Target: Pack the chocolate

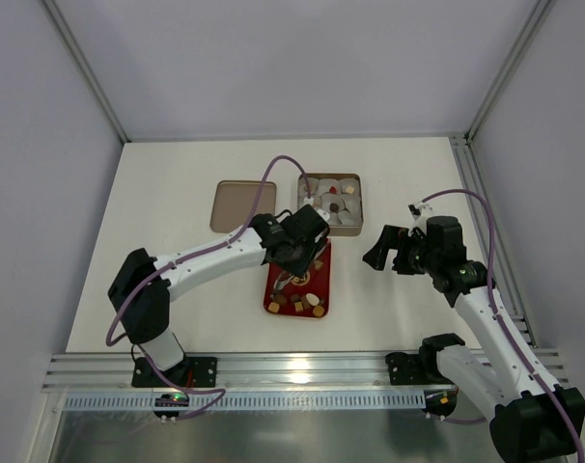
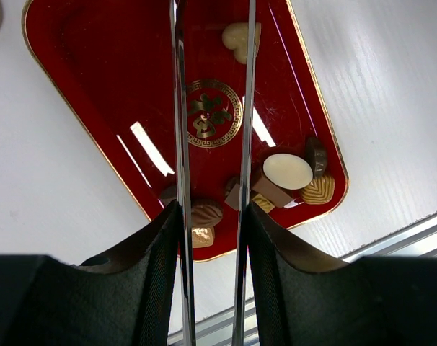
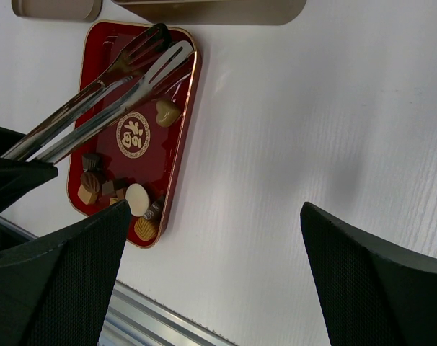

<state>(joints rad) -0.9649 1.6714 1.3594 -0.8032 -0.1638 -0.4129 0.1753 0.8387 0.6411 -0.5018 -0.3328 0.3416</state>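
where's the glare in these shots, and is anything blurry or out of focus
Left wrist: white light streaks glare off the red tray, and the shiny tongs mirror it. Right wrist: the right gripper looks dark and soft up close, while the tray is sharp. Top: a bright glare patch sits on the front rail; the light is even and shadows are faint.

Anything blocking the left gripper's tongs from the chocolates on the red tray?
Nothing visible. The left gripper holds the tongs over the red tray. The cream heart beside their blades and the chocolate cluster at the tray's near end lie uncovered.
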